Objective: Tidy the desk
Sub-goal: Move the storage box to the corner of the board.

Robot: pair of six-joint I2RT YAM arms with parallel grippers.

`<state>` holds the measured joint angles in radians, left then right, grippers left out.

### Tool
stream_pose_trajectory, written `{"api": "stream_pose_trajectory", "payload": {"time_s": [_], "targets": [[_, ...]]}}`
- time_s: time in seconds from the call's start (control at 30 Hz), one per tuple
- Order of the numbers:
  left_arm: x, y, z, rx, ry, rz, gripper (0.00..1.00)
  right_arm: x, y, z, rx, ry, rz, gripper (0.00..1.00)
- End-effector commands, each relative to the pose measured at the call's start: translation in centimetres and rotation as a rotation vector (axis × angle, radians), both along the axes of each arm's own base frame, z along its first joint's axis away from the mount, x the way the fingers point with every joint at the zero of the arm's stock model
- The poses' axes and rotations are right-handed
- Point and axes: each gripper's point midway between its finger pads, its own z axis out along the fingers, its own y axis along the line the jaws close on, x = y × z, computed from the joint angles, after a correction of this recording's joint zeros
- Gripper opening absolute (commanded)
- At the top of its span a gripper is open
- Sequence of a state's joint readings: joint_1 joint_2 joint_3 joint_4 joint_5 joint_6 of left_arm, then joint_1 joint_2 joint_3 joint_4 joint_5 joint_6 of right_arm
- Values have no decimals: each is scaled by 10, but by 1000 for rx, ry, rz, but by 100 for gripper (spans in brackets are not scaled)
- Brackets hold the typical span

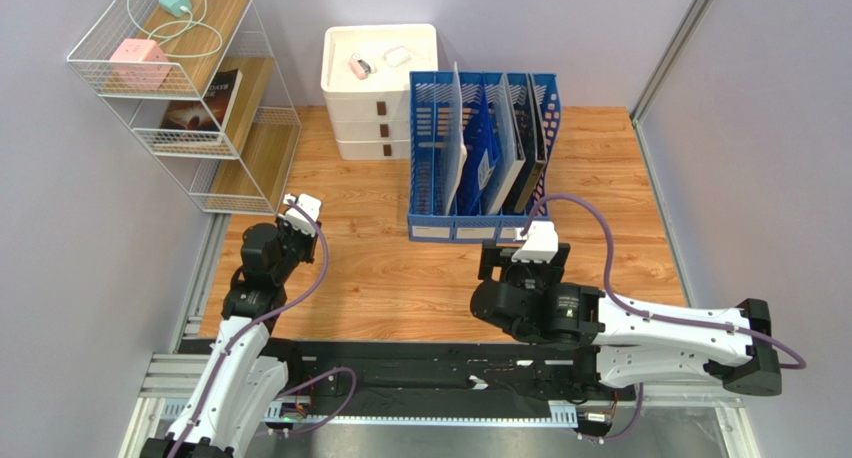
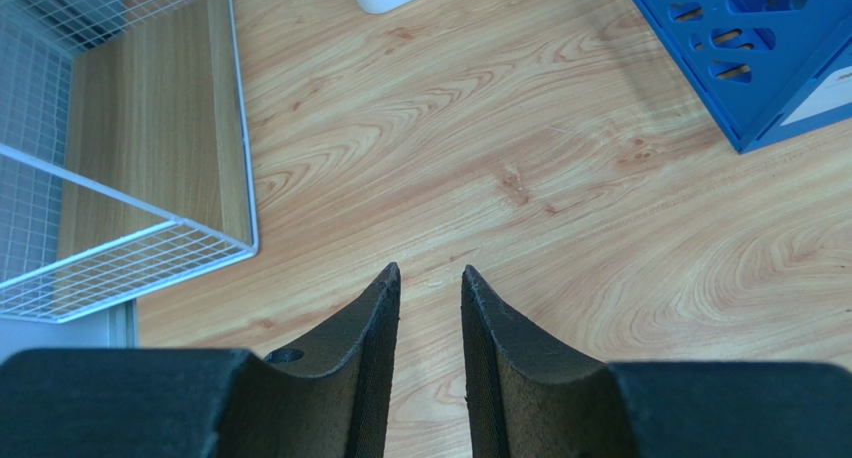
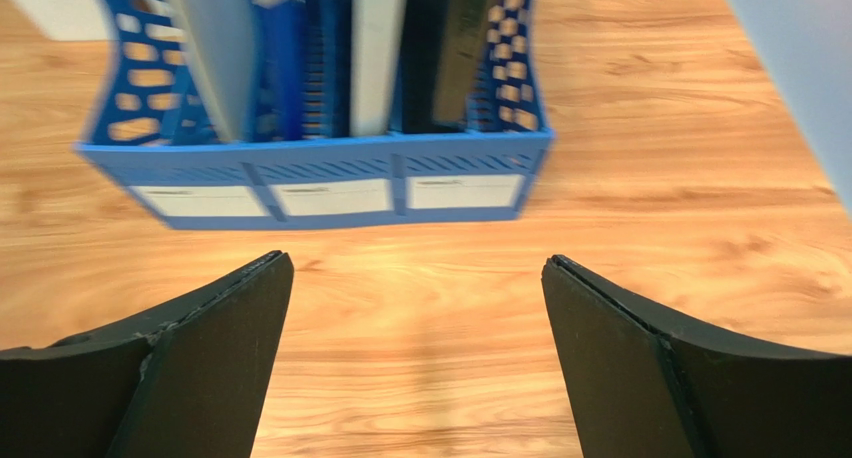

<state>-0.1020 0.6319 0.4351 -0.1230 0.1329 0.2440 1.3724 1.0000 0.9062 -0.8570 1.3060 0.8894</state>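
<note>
Right claw [image 3: 417, 261] gapes wide, empty, near the rack [image 3: 320, 193]; left claw [image 2: 430, 269] is barely parted, empty. Driven forward low, the right could shove the rack across the desk [image 2: 560, 228].

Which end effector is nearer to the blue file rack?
Right. The right end effector faces the blue file rack at its labelled front, bare desk between them. The left end effector is off to the rack's left, beside the white wire shelf.

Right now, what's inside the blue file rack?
Standing in the blue file rack: a pale grey folder towards the left, blue folders in the middle, dark folders towards the right. Their covers face each other, so titles are hidden; the rack's floor is only partly covered.
</note>
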Motion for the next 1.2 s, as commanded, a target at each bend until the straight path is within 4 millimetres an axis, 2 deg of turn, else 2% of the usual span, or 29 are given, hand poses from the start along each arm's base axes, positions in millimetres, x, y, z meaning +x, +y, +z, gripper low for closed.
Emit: {"api": "stream_pose_trajectory", "payload": {"time_s": [0.0, 0.07, 0.17, 0.2, 0.27, 0.3, 0.33, 0.37, 0.43, 0.47, 0.5, 0.53, 0.57, 0.6, 0.63, 0.77, 0.8, 0.87, 1.07, 1.17], "targets": [[4, -10, 9, -29, -34, -50, 36, 4, -35, 9, 198, -166, -167, 100], [5, -10, 8, -34, -25, -51, 36, 7, -39, 15, 183, -195, -189, 100], [6, -7, 7, -25, -23, -35, 36, 15, -14, 25, 123, -208, -190, 100], [6, -7, 7, -23, -25, -34, 36, 17, -2, 26, 89, -198, -184, 100], [4, -7, 8, -25, -34, -38, 36, 23, 32, 13, -78, -156, -150, 100], [4, -8, 9, -26, -37, -40, 36, 26, 50, 22, -65, -133, -136, 100], [3, -8, 9, -25, -39, -42, 36, 28, 60, 20, -129, -116, -123, 100], [4, -8, 8, -25, -37, -42, 36, 32, 78, 9, -199, -100, -115, 100], [5, -7, 7, -22, -32, -36, 36, 45, 104, 11, -137, -44, -103, 100], [5, -5, 8, -20, -32, -27, 36, 52, 109, 9, -240, -16, -57, 90], [5, -5, 7, -17, -28, -29, 36, 62, 117, -20, -223, 86, 36, 84], [4, -6, 7, -18, -29, -32, 36, 75, 136, -15, -68, 81, 96, 80], [4, -6, 8, -18, -31, -34, 36, 82, 136, -13, -6, 97, 138, 84], [4, -7, 8, -17, -31, -37, 36, 92, 128, -17, 13, 104, 116, 91], [3, -7, 9, -18, -39, -39, 36, 94, 127, -14, 8, 89, 106, 100], [2, -8, 10, -19, -45, -45, 36, 102, 138, -18, -69, 97, 119, 100], [2, -7, 10, -18, -44, -44, 36, 108, 139, -27, -104, 110, 108, 100], [2, -7, 10, -18, -39, -42, 36, 116, 141, -27, -105, 122, 108, 100], [1, -7, 11, -17, -44, -43, 36, 137, 132, -49, -98, 175, 93, 100], [0, -8, 12, -18, -46, -47, 36, 147, 131, -69, -73, 223, 96, 100]]}}
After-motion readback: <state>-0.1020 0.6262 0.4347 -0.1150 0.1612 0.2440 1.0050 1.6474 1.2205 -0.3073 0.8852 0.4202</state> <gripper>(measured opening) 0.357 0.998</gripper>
